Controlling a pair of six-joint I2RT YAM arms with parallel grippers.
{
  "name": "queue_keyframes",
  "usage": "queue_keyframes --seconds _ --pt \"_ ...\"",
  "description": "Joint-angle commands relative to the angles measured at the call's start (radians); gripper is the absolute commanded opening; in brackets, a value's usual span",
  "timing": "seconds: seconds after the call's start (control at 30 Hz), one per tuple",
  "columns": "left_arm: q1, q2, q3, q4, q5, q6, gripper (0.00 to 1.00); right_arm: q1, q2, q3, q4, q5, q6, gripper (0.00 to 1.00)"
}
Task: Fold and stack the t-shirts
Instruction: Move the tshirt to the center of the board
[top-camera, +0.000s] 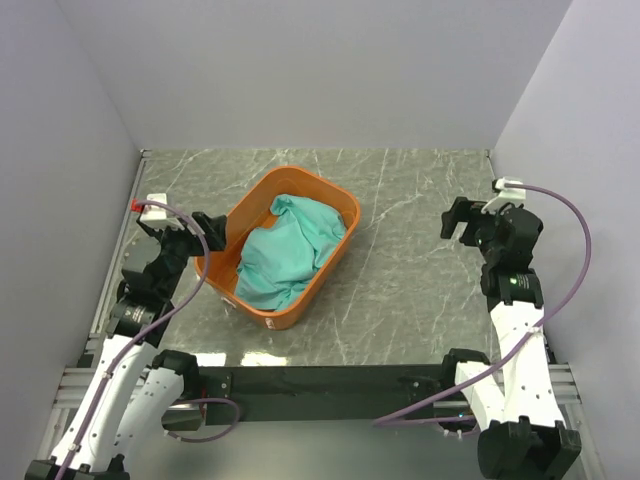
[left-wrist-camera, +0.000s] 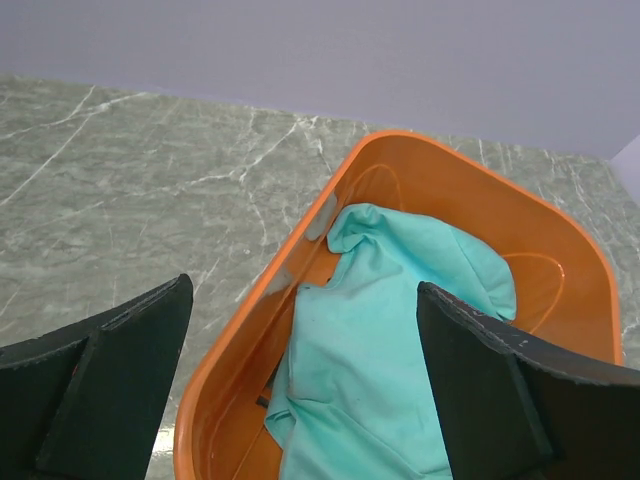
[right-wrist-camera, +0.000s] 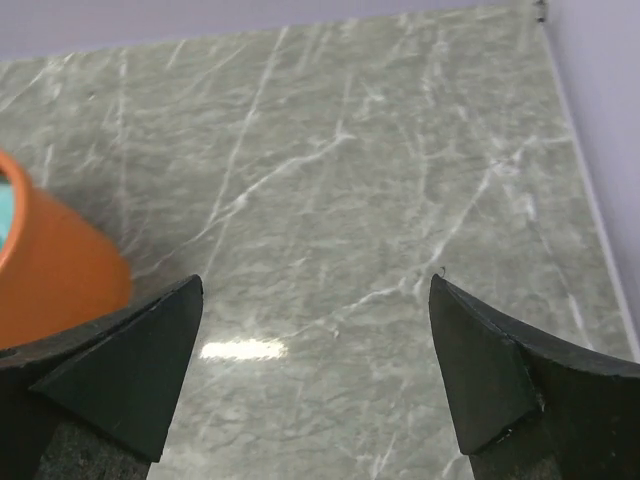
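Note:
A teal-green t-shirt (top-camera: 287, 251) lies crumpled inside the orange basket (top-camera: 348, 208) on the table's left-centre. In the left wrist view the t-shirt (left-wrist-camera: 385, 340) fills the basket (left-wrist-camera: 240, 330) right below the jaws. My left gripper (top-camera: 212, 232) is open and empty, just at the basket's left rim; in its own view the gripper (left-wrist-camera: 305, 350) straddles the rim and the cloth. My right gripper (top-camera: 457, 222) is open and empty over bare table at the right; its own view shows the gripper (right-wrist-camera: 315, 345) with the basket's corner (right-wrist-camera: 55, 275) at far left.
Grey marble table (top-camera: 410, 290) with pale walls on three sides. A black rail (top-camera: 320, 380) runs along the near edge between the arm bases. Purple cables loop off both arms.

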Motion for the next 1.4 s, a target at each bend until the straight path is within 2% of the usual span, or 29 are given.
queue_keyframes --seconds 0.0,0.07,0.1,0.2,0.23,0.27,0.43,0.67,0.87,1.13,1.37 --pt "-0.005 -0.025 0.035 0.041 0.0 0.006 0.99 0.004 0.015 0.051 0.004 -0.133 -0.018 1.0" --pt "-0.005 -0.028 0.032 0.041 -0.003 0.01 0.99 0.024 0.055 0.12 -0.066 -0.348 -0.186 1.0" --pt "-0.005 -0.028 0.033 0.041 -0.005 0.013 0.99 0.07 0.096 0.152 -0.117 -0.534 -0.405 1.0" --pt "-0.003 -0.015 0.035 0.041 0.017 0.021 0.99 0.221 0.168 0.26 -0.292 -0.539 -0.56 1.0" --pt "-0.003 -0.012 0.035 0.042 0.023 0.023 0.99 0.289 0.183 0.279 -0.344 -0.614 -0.719 1.0" --pt "-0.003 -0.011 0.035 0.045 0.029 0.024 0.99 0.323 0.197 0.306 -0.401 -0.634 -0.76 1.0" --pt "-0.003 0.008 0.036 0.044 0.064 0.038 0.99 0.493 0.383 0.43 -0.424 -0.624 -0.803 1.0" --pt "-0.002 0.003 0.036 0.039 0.057 0.049 0.99 0.755 0.62 0.654 -0.4 -0.366 -0.718 0.97" --pt "-0.002 -0.014 0.036 0.039 0.057 0.055 0.99 0.835 0.838 0.824 -0.407 -0.206 -0.57 0.9" --pt "-0.002 -0.026 0.035 0.042 0.057 0.053 0.99 0.937 1.131 1.062 -0.426 0.025 -0.454 0.9" --pt "-0.002 -0.025 0.036 0.048 0.067 0.052 1.0 0.947 1.318 1.14 -0.413 0.189 -0.38 0.9"
